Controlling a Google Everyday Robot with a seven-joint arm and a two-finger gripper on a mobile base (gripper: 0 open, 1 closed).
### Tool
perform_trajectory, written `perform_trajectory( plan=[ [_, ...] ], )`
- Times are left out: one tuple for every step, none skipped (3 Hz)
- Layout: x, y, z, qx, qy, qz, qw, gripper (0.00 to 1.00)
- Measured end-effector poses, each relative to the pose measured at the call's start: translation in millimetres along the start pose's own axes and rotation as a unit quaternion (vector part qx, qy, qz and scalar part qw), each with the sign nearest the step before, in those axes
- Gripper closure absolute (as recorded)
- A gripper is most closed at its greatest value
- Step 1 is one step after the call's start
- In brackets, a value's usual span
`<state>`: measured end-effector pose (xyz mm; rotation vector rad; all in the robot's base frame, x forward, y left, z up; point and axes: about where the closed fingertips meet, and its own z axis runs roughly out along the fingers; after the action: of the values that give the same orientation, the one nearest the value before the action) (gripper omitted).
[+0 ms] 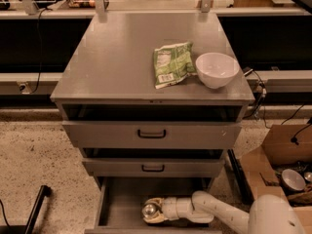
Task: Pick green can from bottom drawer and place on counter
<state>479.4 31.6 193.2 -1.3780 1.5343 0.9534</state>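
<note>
The bottom drawer (119, 204) of the grey cabinet stands pulled open. The green can (150, 210) is inside it, only its shiny silver round top showing. My gripper (152, 210) reaches into the drawer from the right, its pale fingers wrapped around the can. The white arm runs from the lower right corner into the drawer. The counter (122, 57) is the cabinet's flat grey top above.
A flat green snack bag (172, 64) and a white bowl (217, 69) lie on the right side of the counter. Two upper drawers with black handles (151, 133) sit slightly open. A cardboard box (280, 160) stands on the floor at right.
</note>
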Motion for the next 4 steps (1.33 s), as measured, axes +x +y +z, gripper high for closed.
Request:
perform_trajectory(
  plan=[
    [-36, -13, -27, 0.035, -0.02, -0.038, 0.9984, 1.0],
    [-100, 8, -60, 0.048, -0.057, -0.079, 0.9942, 1.0],
    [-153, 26, -97, 0.057, -0.067, -0.1, 0.9911, 1.0],
    [-194, 32, -128, 0.055, -0.075, -0.12, 0.9884, 1.0]
  ],
)
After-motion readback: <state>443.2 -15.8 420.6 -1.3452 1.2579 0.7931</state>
